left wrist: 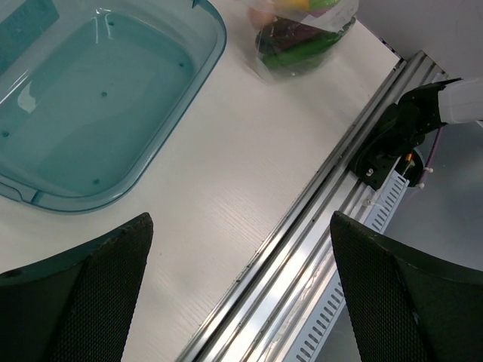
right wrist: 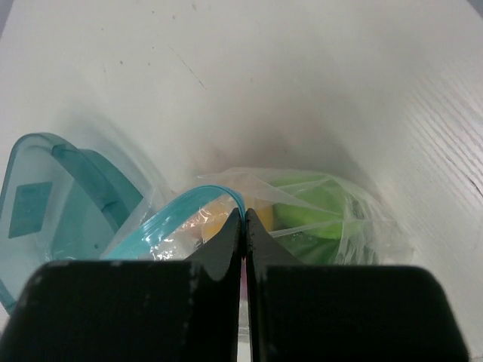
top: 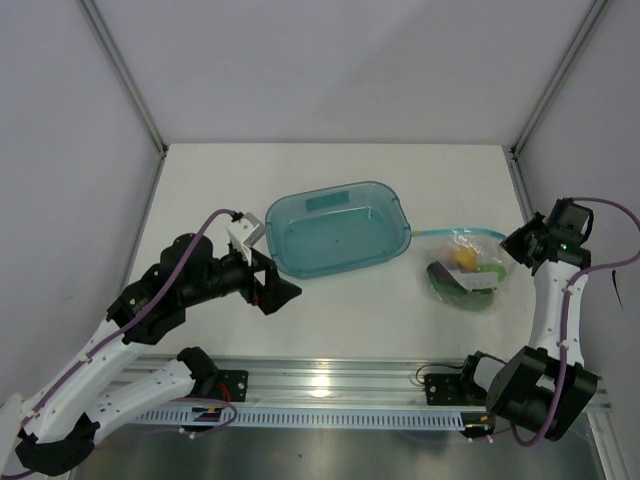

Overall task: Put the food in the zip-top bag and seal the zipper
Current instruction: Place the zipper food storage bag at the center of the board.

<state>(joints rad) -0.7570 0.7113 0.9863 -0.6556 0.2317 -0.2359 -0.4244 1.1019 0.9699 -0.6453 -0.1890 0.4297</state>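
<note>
The clear zip-top bag lies on the table right of the tray, with the food inside: an orange-yellow ball, green pieces and a dark purple piece. Its teal zipper runs along the far edge. My right gripper is shut on the zipper's right end; in the right wrist view the teal strip curves into the closed fingertips. My left gripper is open and empty, hovering near the tray's front edge. The bag also shows in the left wrist view.
An empty translucent teal tray stands mid-table, also seen in the left wrist view. The metal rail runs along the table's near edge. White walls enclose the table on three sides.
</note>
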